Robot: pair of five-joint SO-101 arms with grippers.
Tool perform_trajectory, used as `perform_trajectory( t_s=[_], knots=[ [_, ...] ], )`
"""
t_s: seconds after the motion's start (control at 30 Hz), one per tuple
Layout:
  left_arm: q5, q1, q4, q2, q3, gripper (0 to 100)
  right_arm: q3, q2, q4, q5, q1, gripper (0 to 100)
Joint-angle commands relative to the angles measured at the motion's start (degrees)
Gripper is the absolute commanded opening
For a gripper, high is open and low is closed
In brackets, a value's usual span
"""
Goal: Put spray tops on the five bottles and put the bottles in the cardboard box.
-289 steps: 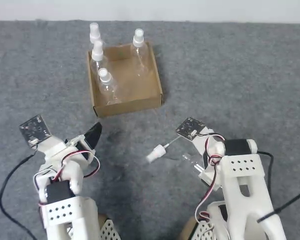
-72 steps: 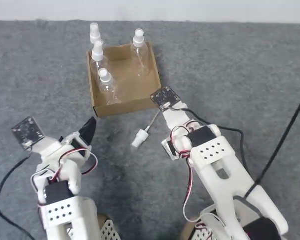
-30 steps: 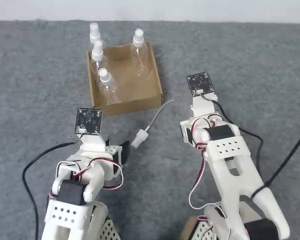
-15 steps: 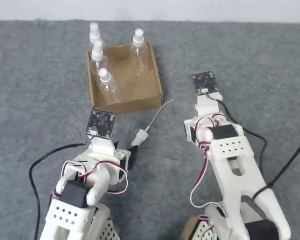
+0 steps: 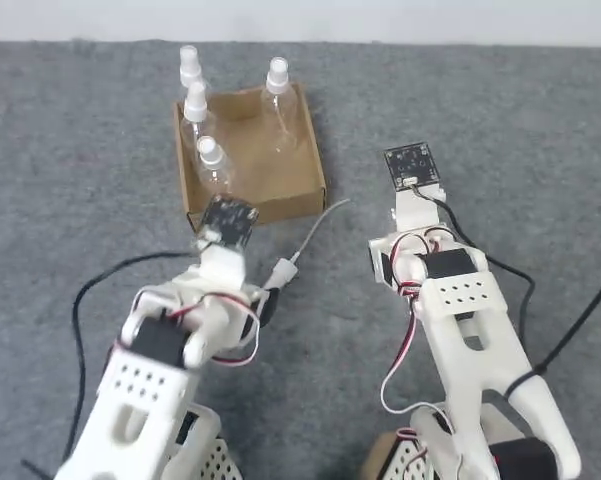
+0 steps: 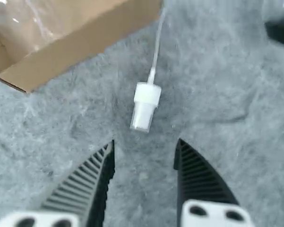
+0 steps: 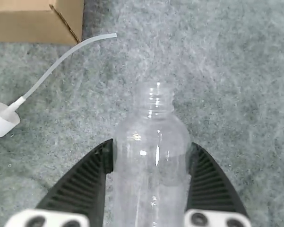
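Soft, even overhead light, faint shadows, small glints on the bottle (image 7: 150, 142)

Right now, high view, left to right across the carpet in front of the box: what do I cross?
left arm → spray top → right arm

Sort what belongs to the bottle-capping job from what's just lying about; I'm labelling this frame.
Job: cardboard box, four capped bottles, loose spray top, uncapped bottle in the right gripper, open left gripper.
Lying about: grey carpet, cables.
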Motion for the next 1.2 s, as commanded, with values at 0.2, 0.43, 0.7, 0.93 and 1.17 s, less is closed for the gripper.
perform_trajectory(
  t_s=[0.2,0.43,0.7,0.93,1.17],
  knots=[
    [-2.20,0.44,0.44,19.16,-12.44,25,-1.05,-2.95,-1.36,-0.70,2.77,11.8],
    [-2.29,0.44,0.00,26.46,-17.27,25,-1.14,-2.95,-1.36,-2.81,3.30,11.8],
    [-6.24,0.44,0.18,35.78,-23.52,25,-1.14,-2.95,-1.36,-2.90,3.38,11.8],
    [-6.24,0.44,0.09,46.33,-29.23,24,-1.14,-2.95,-1.36,-2.90,3.38,11.8],
    [-6.24,3.08,-0.09,52.66,-33.10,19,-1.14,-2.95,-1.36,-2.73,3.38,11.8]
  ],
)
